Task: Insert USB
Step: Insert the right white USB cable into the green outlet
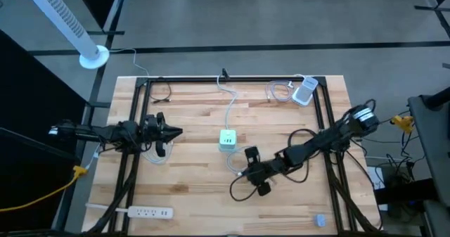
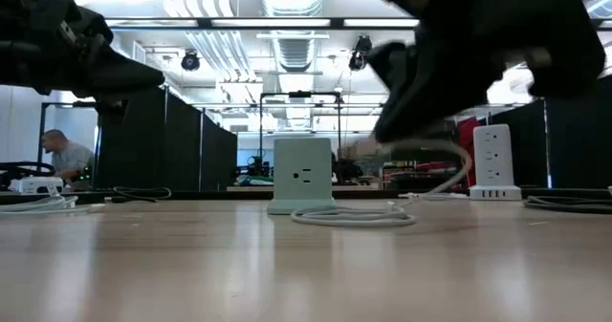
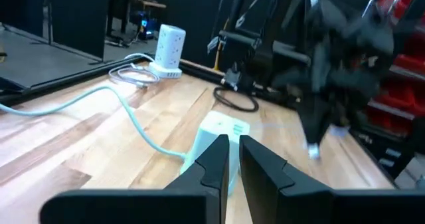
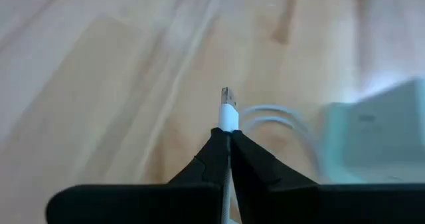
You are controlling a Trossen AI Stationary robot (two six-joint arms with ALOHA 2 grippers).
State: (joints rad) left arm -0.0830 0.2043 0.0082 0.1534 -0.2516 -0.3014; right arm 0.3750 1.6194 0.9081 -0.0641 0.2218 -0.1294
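The right gripper is pinched tight on a white USB plug, whose metal tip sticks out just past the fingertips. In the high view this gripper sits near the middle of the table, just on the near-right side of the pale green power cube, close to it but not touching. The plug's white cable loops on the wood between the cube and the gripper.

The left gripper has its two fingers drawn nearly together with only a thin slit between them, and nothing is held there. It hangs over the left part of the table, pointing right toward the cube, well apart from it.

A pale cord runs from the cube to the far edge. A white tower power strip lies at the far right corner beside a coil of cable. A flat white power strip lies at the near left edge. A dark cable curls on the wood under the right arm.

Bare wood lies open between the left gripper and the cube, and along the near side of the table.
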